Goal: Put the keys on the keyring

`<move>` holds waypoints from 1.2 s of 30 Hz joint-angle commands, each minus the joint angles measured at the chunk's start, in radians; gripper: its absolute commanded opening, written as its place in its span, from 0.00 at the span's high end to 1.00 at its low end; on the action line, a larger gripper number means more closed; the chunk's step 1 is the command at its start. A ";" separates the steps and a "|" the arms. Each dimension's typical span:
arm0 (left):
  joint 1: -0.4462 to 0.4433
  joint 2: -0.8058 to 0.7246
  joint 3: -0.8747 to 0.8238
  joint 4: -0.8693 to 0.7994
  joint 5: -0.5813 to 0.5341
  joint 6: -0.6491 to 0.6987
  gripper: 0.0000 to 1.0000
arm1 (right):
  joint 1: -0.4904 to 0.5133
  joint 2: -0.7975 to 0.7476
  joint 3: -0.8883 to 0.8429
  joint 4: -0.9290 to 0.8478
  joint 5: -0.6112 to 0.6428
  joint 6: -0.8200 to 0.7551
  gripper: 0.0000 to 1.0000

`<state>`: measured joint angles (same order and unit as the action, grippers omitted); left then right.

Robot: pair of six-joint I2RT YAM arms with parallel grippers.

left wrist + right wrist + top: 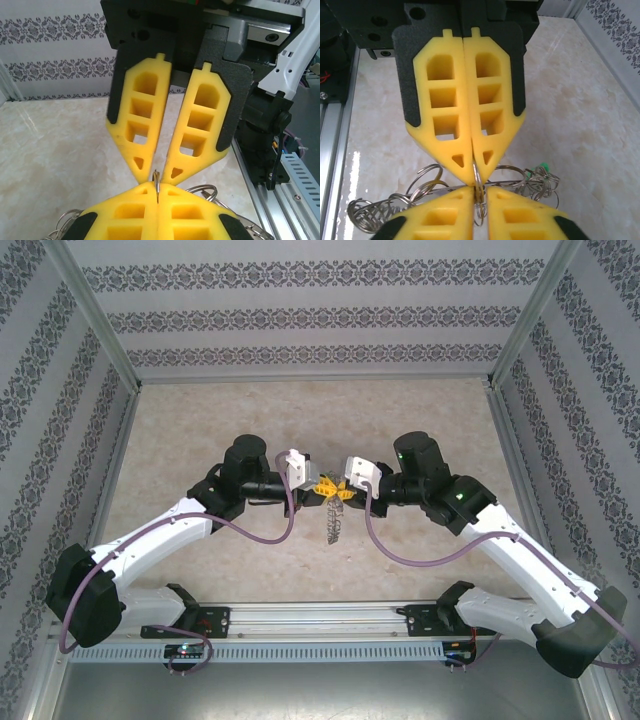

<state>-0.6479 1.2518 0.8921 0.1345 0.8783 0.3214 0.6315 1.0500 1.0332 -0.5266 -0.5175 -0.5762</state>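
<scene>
Both grippers meet tip to tip above the middle of the table. My left gripper (322, 483) (156, 192) (475, 172) is shut on a thin silvery ring of the keyring (156, 180), which stands edge-on between its yellow fingers. My right gripper (341, 487) (480, 194) (156, 174) is closing on the same ring from the opposite side, with only the wire in the narrow gap. The rest of the keyring (333, 522) (375, 212) hangs below as a tangle of loops. A green key head (543, 167) shows among the loops on the right.
The beige marble-look tabletop (200, 430) lies under the grippers. Patterned walls (300, 310) close in the back and sides. An aluminium rail (320, 635) with the arm bases runs along the near edge, and purple cables (400, 550) hang from both arms.
</scene>
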 commanded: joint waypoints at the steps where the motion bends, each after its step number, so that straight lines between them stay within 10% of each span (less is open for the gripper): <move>1: -0.012 -0.008 0.034 -0.002 0.048 0.028 1.00 | 0.006 0.003 0.015 0.017 -0.011 -0.011 0.90; 17: -0.020 0.066 0.231 -0.495 0.002 0.302 0.81 | 0.020 0.035 0.085 -0.084 -0.006 -0.020 1.00; 36: -0.027 0.074 0.236 -0.470 -0.023 0.313 0.83 | 0.033 0.048 0.077 -0.085 0.018 -0.004 1.00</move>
<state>-0.6552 1.3319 1.1133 -0.3443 0.8520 0.6216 0.6525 1.0935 1.0843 -0.6254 -0.5041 -0.5800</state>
